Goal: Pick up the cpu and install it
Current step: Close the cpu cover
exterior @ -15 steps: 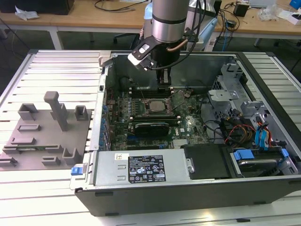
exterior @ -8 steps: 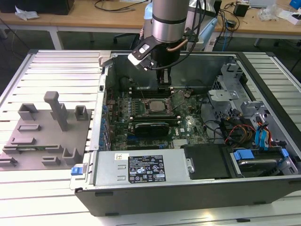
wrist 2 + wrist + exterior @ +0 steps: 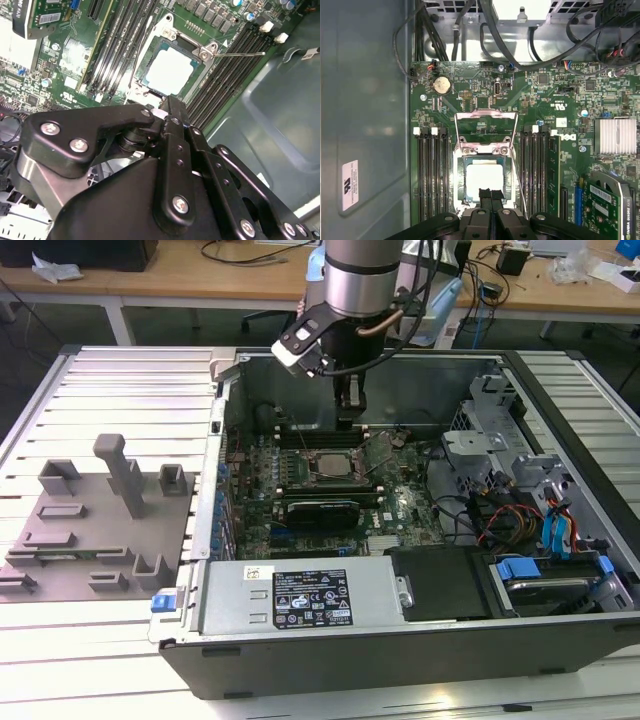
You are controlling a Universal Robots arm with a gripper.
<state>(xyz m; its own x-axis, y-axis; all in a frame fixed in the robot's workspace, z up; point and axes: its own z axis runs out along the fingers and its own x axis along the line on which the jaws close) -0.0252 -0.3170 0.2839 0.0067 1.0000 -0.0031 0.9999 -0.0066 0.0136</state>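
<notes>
The gripper (image 3: 490,193) hung just over the cpu (image 3: 483,181) lying in the socket (image 3: 459,172), fingers pinched together and empty, hiding the cpu's near edge; memory slots (image 3: 431,175) crowded both sides

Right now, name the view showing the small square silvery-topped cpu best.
The second wrist view: the small square silvery-topped cpu lies in the socket, whole top unobstructed. In the first wrist view the black claw overlaps the cpu at one edge. The exterior view shows it from afar.
</notes>
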